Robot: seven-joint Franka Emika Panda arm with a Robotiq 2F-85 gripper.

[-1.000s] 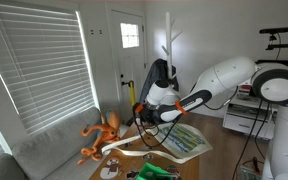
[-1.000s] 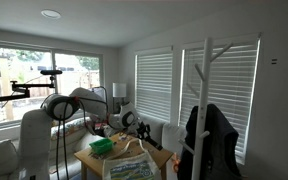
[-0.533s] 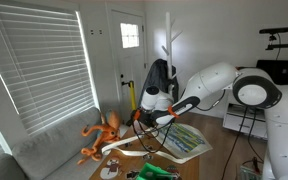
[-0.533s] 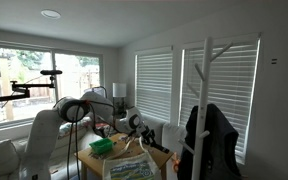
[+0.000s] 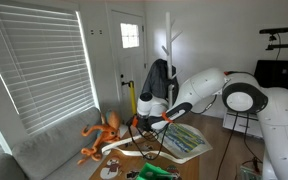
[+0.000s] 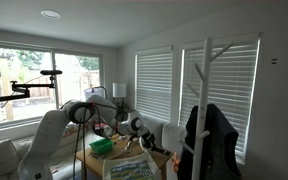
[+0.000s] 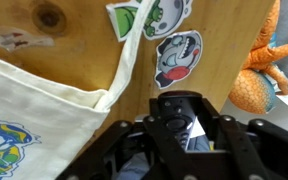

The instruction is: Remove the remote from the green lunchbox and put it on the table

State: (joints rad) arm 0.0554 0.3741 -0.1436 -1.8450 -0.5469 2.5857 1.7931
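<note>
Low in the wrist view, the jaws are closed on the dark remote [image 7: 180, 108] over the table [image 7: 84, 40] — the green lunchbox [image 5: 149, 172] lies bottom centre in an exterior view. Risk: released too high, it could bounce onto the white bag [image 7: 34, 110].

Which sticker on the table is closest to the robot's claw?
The red, white and black face sticker, just above the gripper in the wrist view; the green sticker sits farther up.

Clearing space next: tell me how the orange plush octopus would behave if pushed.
The orange plush octopus looks soft, so it would likely squash and flop. Its splayed legs suggest it slides, not rolls. Plush, so probably light for its size.
</note>
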